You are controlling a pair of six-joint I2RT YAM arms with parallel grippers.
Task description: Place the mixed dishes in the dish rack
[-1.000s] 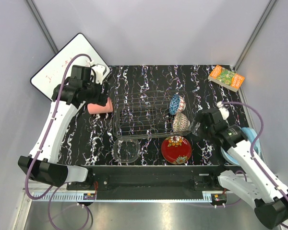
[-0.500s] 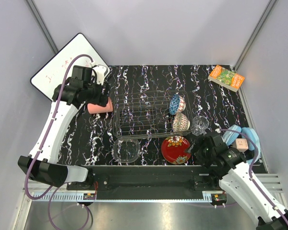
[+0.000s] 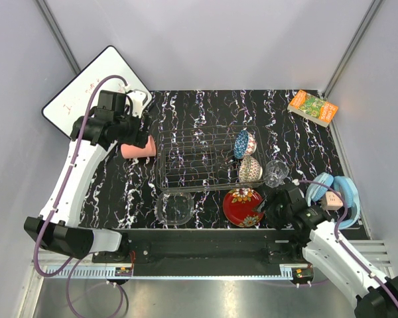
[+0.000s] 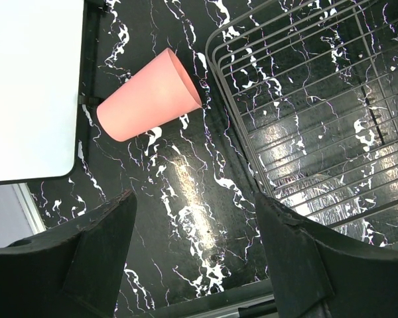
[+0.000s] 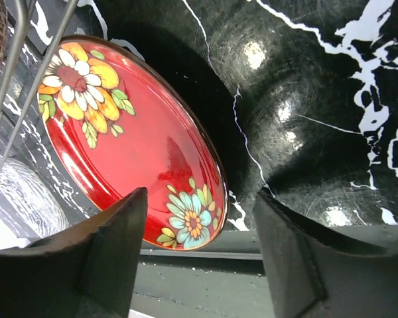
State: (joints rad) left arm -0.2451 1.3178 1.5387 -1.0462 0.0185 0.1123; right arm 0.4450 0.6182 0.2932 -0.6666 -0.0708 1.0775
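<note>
Right tool [image 5: 200, 202], jaws apart, now off small clear glass [image 3: 275, 173], perhaps astride red floral plate [image 5: 119, 132]

The work surface is a table [image 3: 205, 106] finished in black with white marbled veins. A white board [image 3: 93, 89] with a dark rim and rounded corners is set at the far left corner, turned at an angle to the table edge; faint red marks are seen on its face. A book [image 3: 312, 107] with a green-orange cover is laid flat at the far right corner, also at an angle. Blue headphones [image 3: 341, 192] are placed at the right edge, near the front, partly hidden.
</note>
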